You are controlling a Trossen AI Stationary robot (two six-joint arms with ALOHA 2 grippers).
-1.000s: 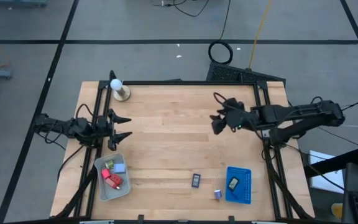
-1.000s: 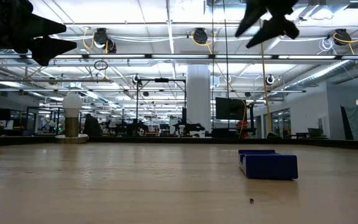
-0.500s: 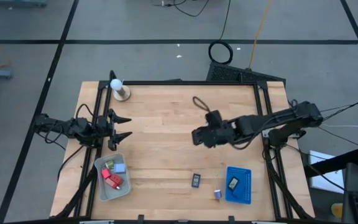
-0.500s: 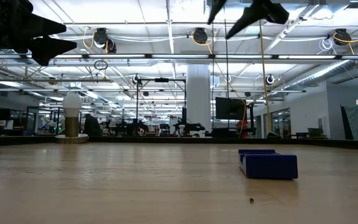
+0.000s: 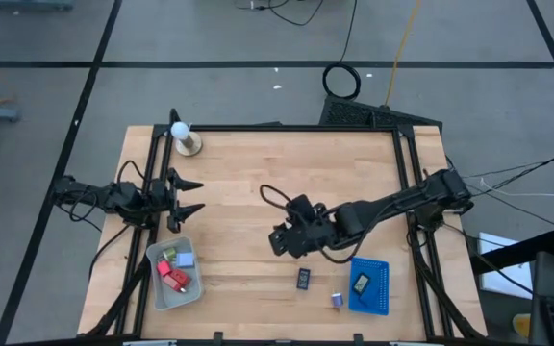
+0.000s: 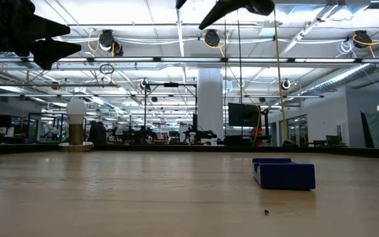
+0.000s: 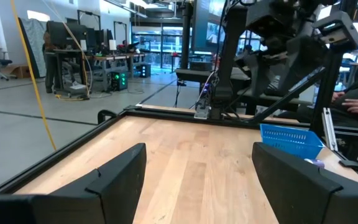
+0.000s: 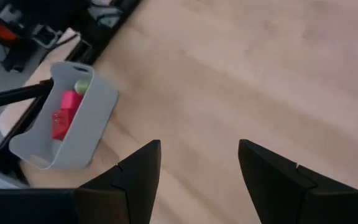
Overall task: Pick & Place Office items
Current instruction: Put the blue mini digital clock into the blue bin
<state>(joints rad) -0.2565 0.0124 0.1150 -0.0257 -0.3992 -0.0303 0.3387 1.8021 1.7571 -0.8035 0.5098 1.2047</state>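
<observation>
Grey tray (image 5: 155, 288): red blocks (image 5: 173, 278), light-blue block (image 5: 185, 259) | blue tray (image 5: 381, 288): black rectangle (image 5: 361, 284) | both pincers released, empty

A grey tray (image 5: 158, 293) and blue tray (image 5: 381, 288) sit on the wooden counter (image 5: 258, 183); a white ball (image 5: 179, 130) stands near one corner.

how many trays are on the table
2: a grey tray at the near-left corner holding small pieces, and a blue tray near the near-right corner with a black piece inside.
</observation>
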